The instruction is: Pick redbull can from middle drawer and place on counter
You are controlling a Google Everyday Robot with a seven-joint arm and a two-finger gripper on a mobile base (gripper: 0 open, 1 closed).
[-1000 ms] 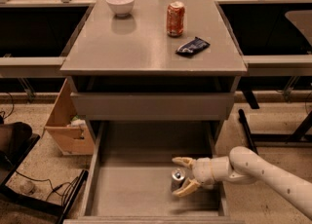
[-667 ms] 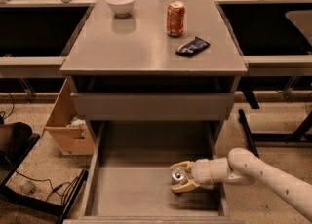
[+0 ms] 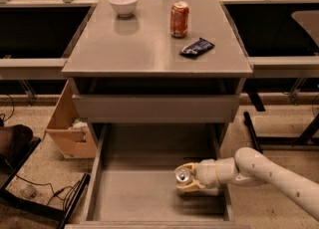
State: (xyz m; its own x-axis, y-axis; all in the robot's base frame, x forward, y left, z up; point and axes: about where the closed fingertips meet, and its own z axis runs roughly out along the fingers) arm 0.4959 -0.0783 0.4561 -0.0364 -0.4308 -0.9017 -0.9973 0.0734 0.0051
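The redbull can (image 3: 182,175) shows as a silver top in the right part of the open middle drawer (image 3: 134,193). My gripper (image 3: 186,177) reaches in from the right on a white arm and is shut on the can, its tan fingers (image 3: 190,187) wrapped around the can's sides. The can's body is mostly hidden by the fingers. I cannot tell whether the can still touches the drawer floor. The counter (image 3: 144,44) is the grey top above the drawers.
On the counter stand a white bowl (image 3: 123,3), an orange-red soda can (image 3: 179,19) and a dark blue snack packet (image 3: 197,47). A cardboard box (image 3: 70,128) sits on the floor left of the cabinet. Cables and a dark bag lie at the lower left.
My gripper's fingers were spread open beside the can a second ago; they have closed around it. The arm has shifted slightly left and up.
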